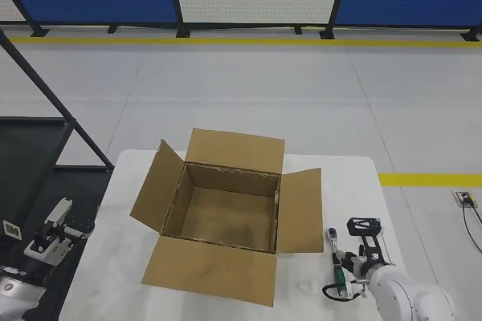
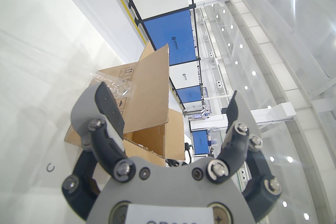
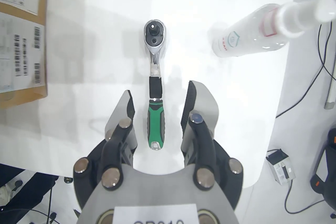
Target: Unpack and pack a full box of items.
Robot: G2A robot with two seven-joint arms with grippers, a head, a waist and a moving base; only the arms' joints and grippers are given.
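White table (image 1: 345, 180), open box (image 1: 234, 151) at centre. We had the ratchet (image 3: 155, 83) lying flat right of the box, handle between the right gripper's (image 3: 160, 95) spread jaws, long axis across their closing line. Left gripper (image 2: 168, 89) was released, empty, well off beyond the box's other side.

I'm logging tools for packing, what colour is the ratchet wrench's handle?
The ratchet wrench handle is green with black edging, clearest in the right wrist view.
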